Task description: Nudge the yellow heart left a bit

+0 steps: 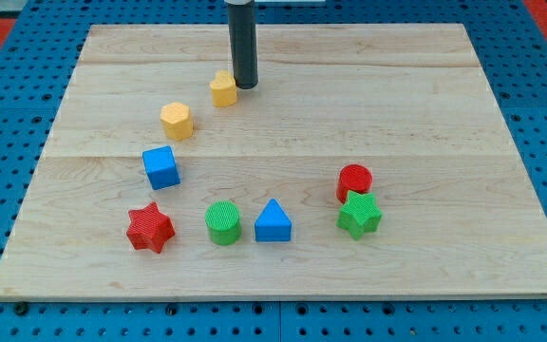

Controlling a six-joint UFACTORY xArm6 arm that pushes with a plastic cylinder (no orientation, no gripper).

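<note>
The yellow heart lies on the wooden board near the view's top, left of centre. My tip stands right beside the heart on its right side, touching it or nearly so. The dark rod rises from there to the view's top edge. A yellow hexagon lies below and to the left of the heart.
A blue cube lies below the yellow hexagon. Along the view's bottom lie a red star, a green cylinder and a blue triangle. At the right, a red cylinder touches a green star.
</note>
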